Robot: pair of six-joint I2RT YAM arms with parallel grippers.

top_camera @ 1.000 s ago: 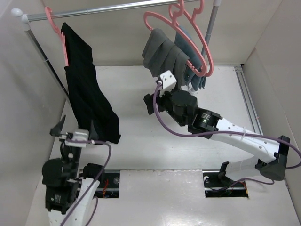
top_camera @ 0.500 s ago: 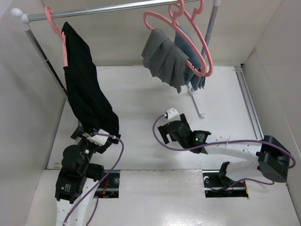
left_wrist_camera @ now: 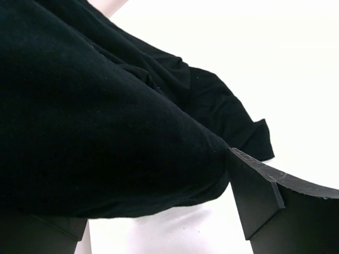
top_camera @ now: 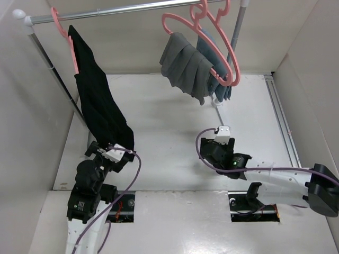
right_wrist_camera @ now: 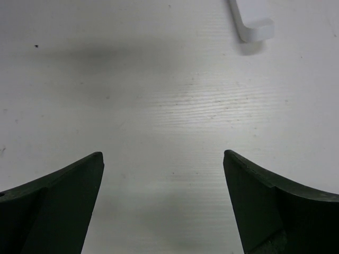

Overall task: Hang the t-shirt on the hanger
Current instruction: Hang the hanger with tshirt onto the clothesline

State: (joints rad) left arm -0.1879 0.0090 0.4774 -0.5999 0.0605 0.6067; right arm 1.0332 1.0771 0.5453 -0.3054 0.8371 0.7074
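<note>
Left wrist view: left end effector (left_wrist_camera: 159, 186) spread open, jaws wide, t-shirt (left_wrist_camera: 106, 121) hem bunched between them.
Right end effector (right_wrist_camera: 163, 201): open too, nothing held, over bare surface (right_wrist_camera: 169, 106).
T-shirt: draped on the hanger (top_camera: 73, 59), long axis hanging down, rising away above the left end effector.
Nearer arm: left, easily.

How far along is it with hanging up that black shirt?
Done, apparently: the t-shirt hangs from the pink hanger on the rail. In hand: the left tool sits at the shirt's lower hem, fingers spread with fabric between them; the right tool is open and empty above the table. Left: pulling the left tool clear. Whether the shoulders sit properly isn't visible.
</note>
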